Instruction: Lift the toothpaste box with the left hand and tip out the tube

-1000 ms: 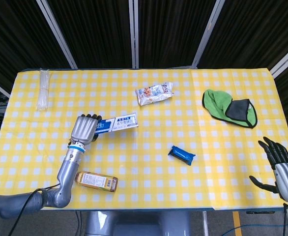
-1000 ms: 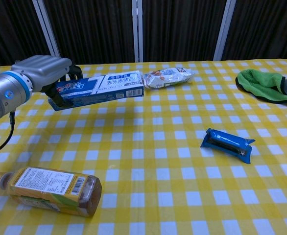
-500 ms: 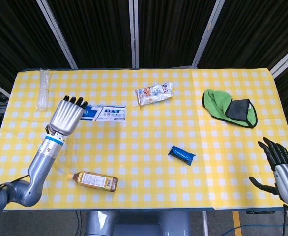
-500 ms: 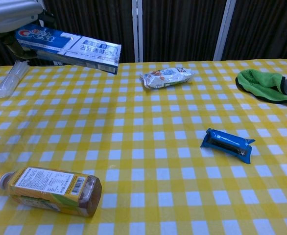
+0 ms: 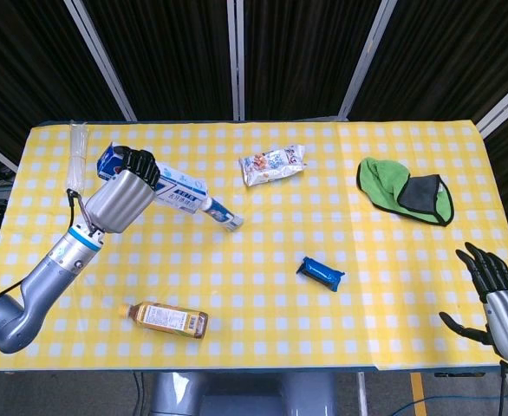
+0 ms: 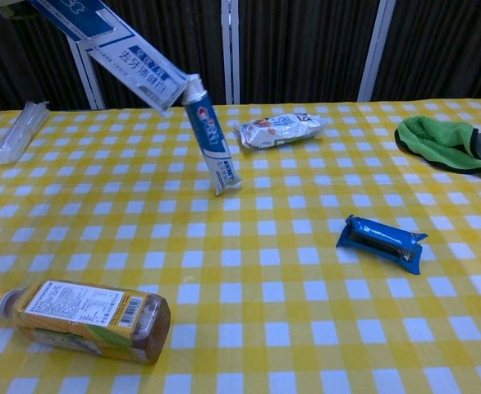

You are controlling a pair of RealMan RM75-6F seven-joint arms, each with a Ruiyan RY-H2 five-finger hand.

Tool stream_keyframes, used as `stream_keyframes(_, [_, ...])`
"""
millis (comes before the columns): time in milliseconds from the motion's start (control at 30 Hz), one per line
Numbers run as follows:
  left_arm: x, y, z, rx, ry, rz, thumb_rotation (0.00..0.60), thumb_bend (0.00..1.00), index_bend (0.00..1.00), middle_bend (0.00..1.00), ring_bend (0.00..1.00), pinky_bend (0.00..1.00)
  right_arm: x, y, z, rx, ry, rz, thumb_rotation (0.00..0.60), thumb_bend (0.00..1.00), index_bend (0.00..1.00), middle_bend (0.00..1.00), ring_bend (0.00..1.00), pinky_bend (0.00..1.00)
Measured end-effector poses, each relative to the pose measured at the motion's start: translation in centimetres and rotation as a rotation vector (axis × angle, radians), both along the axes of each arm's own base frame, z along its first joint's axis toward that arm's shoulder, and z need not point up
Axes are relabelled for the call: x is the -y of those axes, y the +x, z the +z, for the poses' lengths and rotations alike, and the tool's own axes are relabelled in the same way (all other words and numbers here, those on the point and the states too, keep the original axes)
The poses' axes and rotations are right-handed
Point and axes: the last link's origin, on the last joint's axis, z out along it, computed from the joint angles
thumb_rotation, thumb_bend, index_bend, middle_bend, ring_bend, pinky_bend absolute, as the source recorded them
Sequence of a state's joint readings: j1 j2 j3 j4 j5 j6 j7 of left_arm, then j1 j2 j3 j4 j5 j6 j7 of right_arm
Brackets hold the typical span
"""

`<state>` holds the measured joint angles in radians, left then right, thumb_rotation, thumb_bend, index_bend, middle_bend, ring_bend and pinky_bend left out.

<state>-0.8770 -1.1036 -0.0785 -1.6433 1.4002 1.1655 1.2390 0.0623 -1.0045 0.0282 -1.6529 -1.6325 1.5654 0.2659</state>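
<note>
My left hand (image 5: pixel 122 198) grips the toothpaste box (image 6: pixel 113 51) high above the tabletop (image 5: pixel 263 303), open end tilted down so the tube (image 6: pixel 208 142) slides out, crimped end low; my right hand (image 5: pixel 497 295) idles, fingers spread.

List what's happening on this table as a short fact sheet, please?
left hand: holds the toothpaste box raised and tilted, open end down
tube: sliding out of the box
right hand: holds nothing, fingers apart
also on the table: bottle, blue packet, snack bag, green cloth
</note>
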Motion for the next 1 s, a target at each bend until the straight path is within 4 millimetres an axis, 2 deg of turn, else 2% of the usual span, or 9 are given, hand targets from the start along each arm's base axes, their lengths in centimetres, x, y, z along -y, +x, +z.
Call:
stream_keyframes(267, [0.1, 1.0, 0.4, 0.065, 0.020, -0.010, 0.600, 0.40, 0.46, 0.29, 0.35, 0.38, 0.0, 0.0, 0.2, 0.003, -0.004, -0.001, 0.600, 0.08, 0.00, 0.00, 0.00, 0.00])
stream_keyframes(600, [0.6, -0.2, 0.9, 0.247, -0.020, 0.091, 0.600, 0.40, 0.46, 0.29, 0.35, 0.38, -0.1, 0.1, -0.1, -0.004, 0.003, 0.002, 0.600, 0.08, 0.00, 0.00, 0.00, 0.00])
stream_keyframes(833, [1.9, -2.2, -1.4, 0.505, -0.170, 0.294, 0.600, 0.40, 0.41, 0.25, 0.31, 0.37, -0.2, 0.1, -0.2, -0.008, 0.005, 0.002, 0.600, 0.08, 0.00, 0.00, 0.00, 0.00])
stream_keyframes(1000, [3.1, -3.7, -4.4, 0.663, -0.282, 0.448, 0.600, 0.37, 0.32, 0.16, 0.22, 0.26, -0.1, 0.1, -0.3, -0.012, 0.009, -0.002, 0.600, 0.08, 0.00, 0.00, 0.00, 0.00])
